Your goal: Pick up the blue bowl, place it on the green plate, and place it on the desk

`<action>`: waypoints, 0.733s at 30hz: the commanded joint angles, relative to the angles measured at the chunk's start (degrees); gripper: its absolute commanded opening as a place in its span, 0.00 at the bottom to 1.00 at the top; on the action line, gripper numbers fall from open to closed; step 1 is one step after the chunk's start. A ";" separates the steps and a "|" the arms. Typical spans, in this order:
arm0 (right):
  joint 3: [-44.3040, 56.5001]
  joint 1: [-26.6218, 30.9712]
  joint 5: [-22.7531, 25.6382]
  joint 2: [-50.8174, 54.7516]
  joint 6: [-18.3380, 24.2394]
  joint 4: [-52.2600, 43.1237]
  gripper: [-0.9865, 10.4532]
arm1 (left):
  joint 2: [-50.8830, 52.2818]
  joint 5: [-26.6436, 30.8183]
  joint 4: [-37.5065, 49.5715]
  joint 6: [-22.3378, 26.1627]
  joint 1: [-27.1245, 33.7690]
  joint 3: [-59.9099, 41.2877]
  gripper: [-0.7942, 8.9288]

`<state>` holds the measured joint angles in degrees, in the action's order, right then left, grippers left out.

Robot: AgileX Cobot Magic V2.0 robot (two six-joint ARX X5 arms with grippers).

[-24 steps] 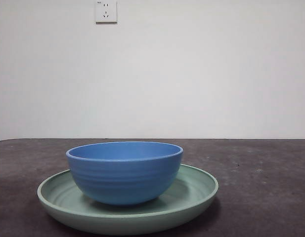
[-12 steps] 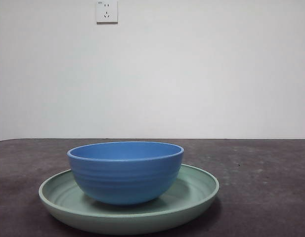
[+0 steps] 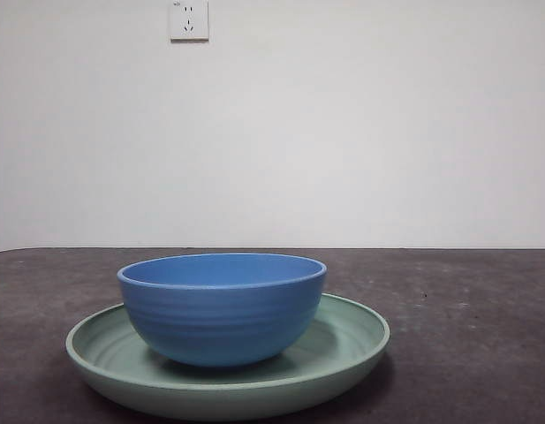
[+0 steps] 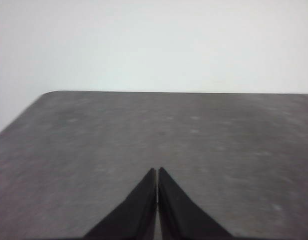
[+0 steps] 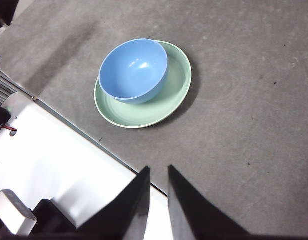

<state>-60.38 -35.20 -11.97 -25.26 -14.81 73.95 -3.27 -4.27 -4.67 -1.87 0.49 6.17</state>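
Front view: blue bowl [image 3: 223, 307] sits upright inside green plate [image 3: 343, 349] on desk [image 3: 466, 327]. Left gripper [image 4: 157, 170] jaws pressed together; right gripper [image 5: 158, 170] slightly parted, high above, empty.

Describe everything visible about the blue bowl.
The blue bowl is round, deep and matte medium blue, with faint horizontal ridges on its outside and a smooth, empty inside. It stands upright inside the green plate, resting on the plate's floor and set off-centre, toward one side of the rim. Only the plate touches it; neither claw is near it.
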 commanded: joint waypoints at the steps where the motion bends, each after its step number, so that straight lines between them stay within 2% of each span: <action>1: -0.72 -0.42 0.02 -0.24 0.48 -0.63 0.13 | 1.64 1.51 0.72 -1.42 0.09 -1.64 0.09; 12: -0.72 -0.39 0.02 -0.24 0.48 -0.63 0.13 | 3.08 1.49 -3.56 -2.27 0.07 -5.51 0.09; 22: -0.72 -0.39 0.02 -0.24 0.48 -0.63 0.13 | 3.08 1.49 -3.26 -2.25 0.09 -5.51 0.09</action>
<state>-60.38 -35.20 -11.97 -25.26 -14.81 73.93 -0.21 -2.92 -8.71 -3.97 0.51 1.87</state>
